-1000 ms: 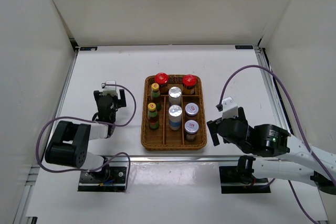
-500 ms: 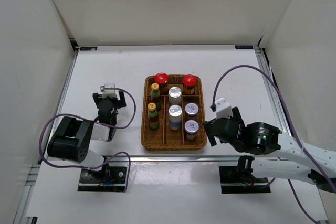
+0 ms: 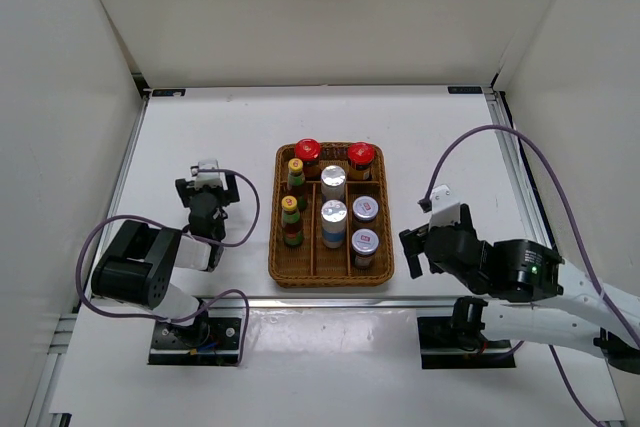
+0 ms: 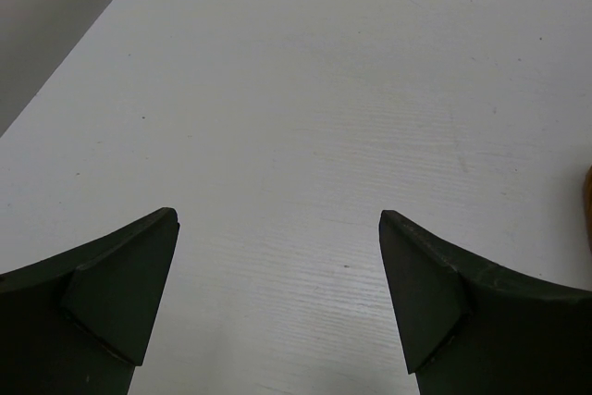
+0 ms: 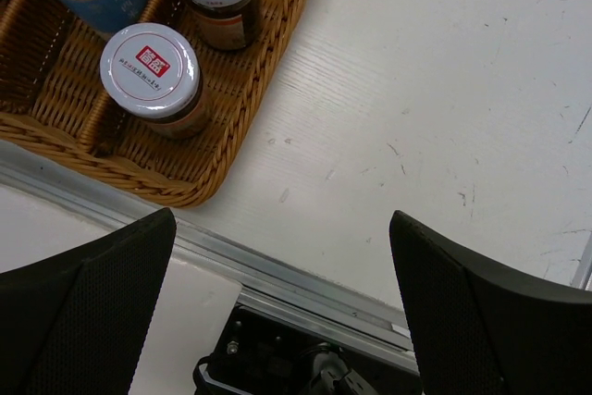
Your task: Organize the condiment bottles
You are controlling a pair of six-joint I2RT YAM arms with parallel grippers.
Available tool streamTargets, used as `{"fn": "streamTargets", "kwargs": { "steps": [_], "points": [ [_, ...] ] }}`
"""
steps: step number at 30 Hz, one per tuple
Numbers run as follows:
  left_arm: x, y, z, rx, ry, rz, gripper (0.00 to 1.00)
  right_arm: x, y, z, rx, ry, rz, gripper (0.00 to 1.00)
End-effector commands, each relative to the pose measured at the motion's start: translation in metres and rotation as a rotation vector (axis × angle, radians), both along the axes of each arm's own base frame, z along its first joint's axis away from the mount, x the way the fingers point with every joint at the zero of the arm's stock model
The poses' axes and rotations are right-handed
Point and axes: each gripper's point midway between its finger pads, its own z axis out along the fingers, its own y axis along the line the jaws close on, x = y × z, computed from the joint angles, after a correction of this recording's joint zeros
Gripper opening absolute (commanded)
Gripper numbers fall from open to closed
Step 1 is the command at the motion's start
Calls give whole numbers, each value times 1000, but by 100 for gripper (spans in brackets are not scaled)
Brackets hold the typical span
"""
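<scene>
Our left gripper point(image 4: 277, 217) and right gripper point(image 5: 282, 217) gape wide, empty. Ahead-left of the right one, short jars point(image 5: 149, 71) carry red lid labels with white characters we cannot read.

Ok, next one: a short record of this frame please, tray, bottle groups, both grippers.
container: brown wicker tray, mid-table
far row: two red-capped bottles
left column: two yellow-capped bottles
middle column: two tall silver-capped bottles
right column: two short silver-lidded jars
left gripper: open, empty, over bare table left of tray
right gripper: open, empty, beside tray's near right corner
outside tray: no bottles seen
</scene>
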Motion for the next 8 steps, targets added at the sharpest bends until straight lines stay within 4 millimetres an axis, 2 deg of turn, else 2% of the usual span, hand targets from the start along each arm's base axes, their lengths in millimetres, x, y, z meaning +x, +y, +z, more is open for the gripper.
{"fn": "streamTargets", "kwargs": {
  "steps": [1, 8],
  "points": [
    [-1, 3, 5, -1, -26, 19, 100, 1, 2, 6, 26, -14, 11, 99],
    [-1, 3, 5, -1, -26, 19, 100, 8, 1, 6, -8, -25, -25, 99]
  ]
}}
